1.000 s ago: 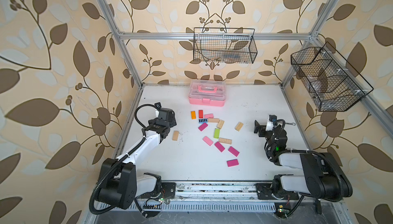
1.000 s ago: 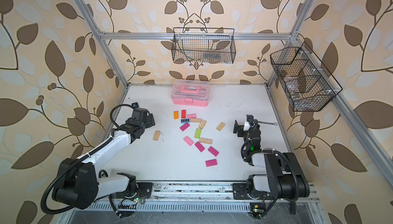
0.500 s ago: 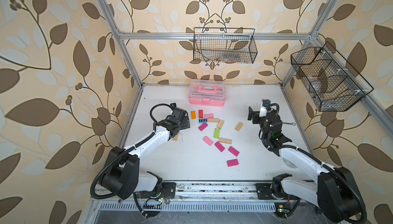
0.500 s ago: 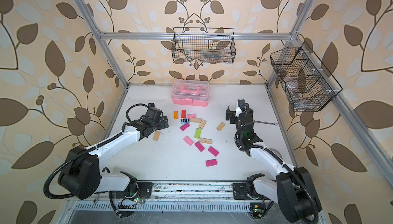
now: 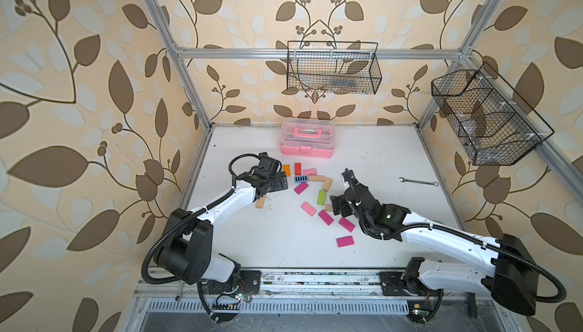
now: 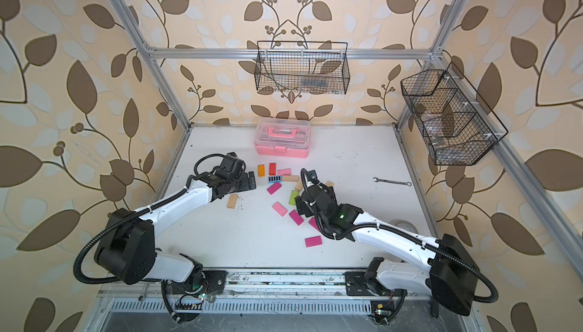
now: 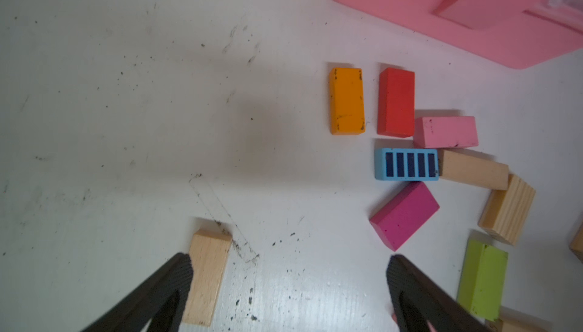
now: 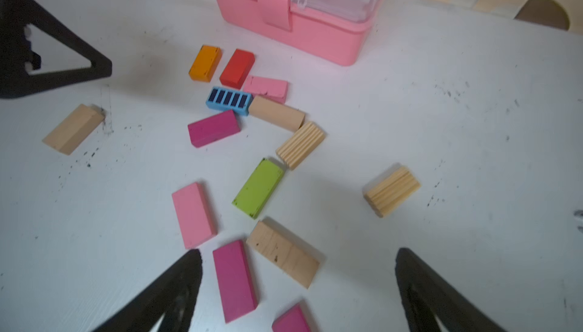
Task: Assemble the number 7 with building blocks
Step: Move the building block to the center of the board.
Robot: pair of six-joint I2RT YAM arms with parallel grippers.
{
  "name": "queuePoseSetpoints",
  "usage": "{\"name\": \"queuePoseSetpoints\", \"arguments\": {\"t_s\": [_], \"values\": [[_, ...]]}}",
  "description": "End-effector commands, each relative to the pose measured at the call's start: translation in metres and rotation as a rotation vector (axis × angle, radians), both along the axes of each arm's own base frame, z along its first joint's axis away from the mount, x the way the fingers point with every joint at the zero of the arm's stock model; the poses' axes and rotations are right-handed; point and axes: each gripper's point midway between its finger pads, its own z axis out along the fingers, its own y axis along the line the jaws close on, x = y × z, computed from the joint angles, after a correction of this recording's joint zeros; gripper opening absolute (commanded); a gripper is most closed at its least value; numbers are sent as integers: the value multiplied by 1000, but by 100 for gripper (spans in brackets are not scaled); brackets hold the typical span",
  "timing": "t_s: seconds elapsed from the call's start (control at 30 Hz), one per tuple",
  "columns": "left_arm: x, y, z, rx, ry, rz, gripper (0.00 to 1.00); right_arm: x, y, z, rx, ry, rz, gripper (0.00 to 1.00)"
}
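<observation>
Early gathering stage, no 7 yet: the building blocks (image 5: 321, 197) lie scattered mid bench (image 5: 277, 251), before the pink case (image 5: 306, 149). Left pincer (image 7: 290, 264) and right pincer (image 8: 299, 254) both gape wide, empty. Next move, I'd say: lower onto the plain wood block (image 7: 208, 276) or the magenta block (image 8: 235, 280) and squeeze.

On my feed, beige leaf-patterned wallpaper (image 5: 79, 93) fills the frame's sides and top. An aluminium frame (image 5: 315, 53) boxes a scuffed white table (image 5: 284, 245) at centre. One wire basket (image 5: 334, 68) hangs upper centre, a second basket (image 5: 485, 119) upper right. Light is soft, even.
</observation>
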Motion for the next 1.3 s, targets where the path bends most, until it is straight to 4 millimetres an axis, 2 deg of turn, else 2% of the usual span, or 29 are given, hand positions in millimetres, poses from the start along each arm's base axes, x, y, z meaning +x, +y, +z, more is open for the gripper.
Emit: {"name": "queuePoseSetpoints", "arguments": {"t_s": [0.0,0.2,0.37,0.5,0.67,0.93,1.07,1.13,1.27], "values": [[-25,24,-12,91,99,88,99,-22,10,-21,19,125,23,96],[-35,38,-15,144,108,119,99,-35,56,-35,43,184,231,94],[-33,41,-20,109,98,126,99,-33,75,-42,49,246,312,94],[-34,51,-36,109,152,161,99,-23,80,-38,80,254,337,92],[-32,53,-55,78,199,181,98,-12,88,-26,121,249,374,91],[-33,50,-74,81,255,158,81,-2,82,-18,155,232,387,90],[-37,52,-79,93,278,165,80,2,77,-16,158,227,379,90],[-36,47,-79,67,284,153,80,3,76,-16,160,226,377,90],[-34,17,-80,-72,300,62,79,5,73,-17,163,226,374,90]]}}
